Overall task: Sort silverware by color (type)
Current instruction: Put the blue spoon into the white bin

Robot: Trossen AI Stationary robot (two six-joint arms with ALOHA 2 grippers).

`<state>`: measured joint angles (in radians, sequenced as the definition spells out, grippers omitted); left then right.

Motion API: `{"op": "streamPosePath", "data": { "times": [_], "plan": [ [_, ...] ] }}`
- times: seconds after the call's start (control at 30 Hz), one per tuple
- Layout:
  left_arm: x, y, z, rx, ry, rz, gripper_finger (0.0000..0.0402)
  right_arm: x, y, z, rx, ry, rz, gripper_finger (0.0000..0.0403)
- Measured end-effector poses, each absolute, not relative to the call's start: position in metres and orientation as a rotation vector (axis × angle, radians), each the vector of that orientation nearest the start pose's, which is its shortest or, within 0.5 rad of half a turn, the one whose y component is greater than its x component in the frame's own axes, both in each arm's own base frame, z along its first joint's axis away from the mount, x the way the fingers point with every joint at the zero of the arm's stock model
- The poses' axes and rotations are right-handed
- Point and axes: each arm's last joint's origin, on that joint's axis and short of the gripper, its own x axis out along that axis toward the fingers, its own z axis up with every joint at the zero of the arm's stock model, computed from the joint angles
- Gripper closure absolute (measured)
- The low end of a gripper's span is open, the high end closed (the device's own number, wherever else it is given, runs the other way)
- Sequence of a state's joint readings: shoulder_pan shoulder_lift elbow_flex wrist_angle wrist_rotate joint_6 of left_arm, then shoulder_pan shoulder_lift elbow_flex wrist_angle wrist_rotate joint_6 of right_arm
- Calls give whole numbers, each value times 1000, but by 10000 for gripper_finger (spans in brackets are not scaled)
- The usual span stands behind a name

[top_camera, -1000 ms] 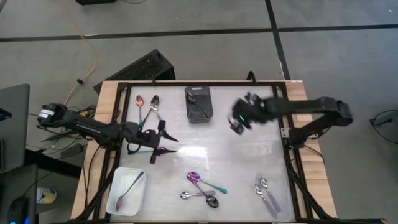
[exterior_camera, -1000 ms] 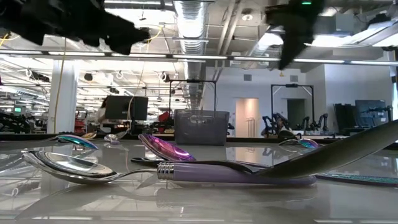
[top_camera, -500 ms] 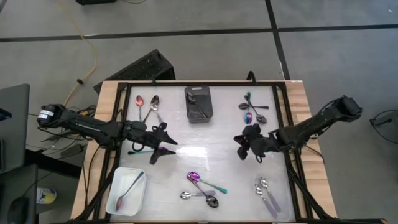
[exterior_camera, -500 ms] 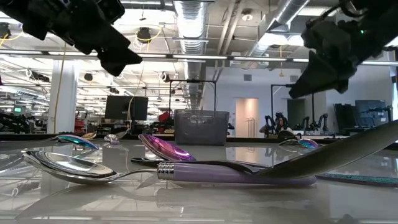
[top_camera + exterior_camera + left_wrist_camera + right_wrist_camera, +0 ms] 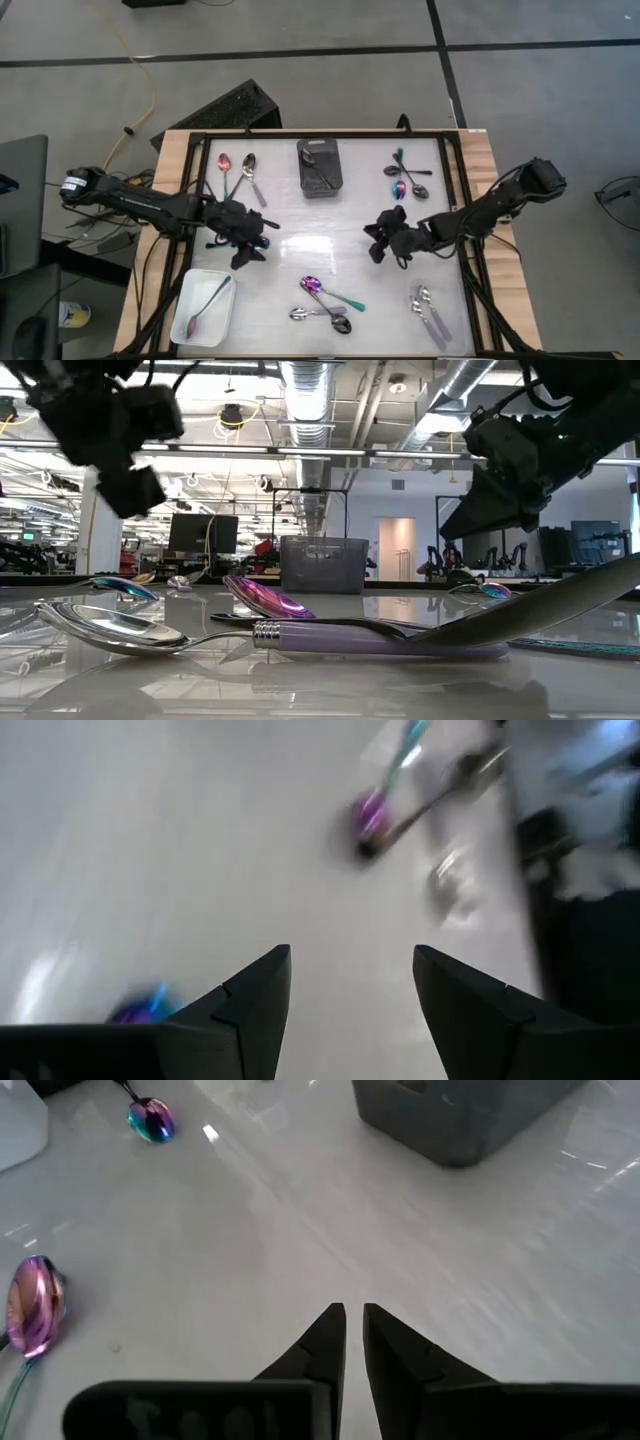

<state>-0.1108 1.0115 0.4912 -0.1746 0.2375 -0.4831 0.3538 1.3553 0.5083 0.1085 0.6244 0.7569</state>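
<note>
Jaws wide on the left gripper [image 5: 256,246], nearly closed and empty on the right gripper [image 5: 377,243], spoons [image 5: 325,305] scattered nearby.

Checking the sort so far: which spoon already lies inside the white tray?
Only the spoon lying slantwise in the white tray at the table's near left corner, pinkish bowl toward the near edge. All other spoons lie on the bare table, in the clear tray or in the black bin.

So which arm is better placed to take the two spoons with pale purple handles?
Right, I think. The right gripper hovers on the same side of the table as the spoons; the left gripper is far across it. The right fingers look shut, so they must open first.
</note>
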Motion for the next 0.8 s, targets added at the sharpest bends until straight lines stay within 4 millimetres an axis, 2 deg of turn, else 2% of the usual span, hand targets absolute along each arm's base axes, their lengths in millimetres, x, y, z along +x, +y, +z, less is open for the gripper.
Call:
{"op": "streamPosePath", "data": {
  "times": [0.13, 0.33, 0.5, 0.8],
  "plan": [
    [182, -24, 195, -458, 980, 10, 205, 230, 67, 155, 366, 523, -468, 337],
    [169, -22, 193, -422, 1132, 94, 205, 232, 64, 156, 357, 505, -484, 337],
    [165, -22, 179, -373, 1136, 154, 205, 233, 60, 157, 348, 501, -496, 337],
    [160, -22, 160, -371, 1122, 152, 205, 237, 53, 159, 316, 479, -505, 337]
  ]
}}
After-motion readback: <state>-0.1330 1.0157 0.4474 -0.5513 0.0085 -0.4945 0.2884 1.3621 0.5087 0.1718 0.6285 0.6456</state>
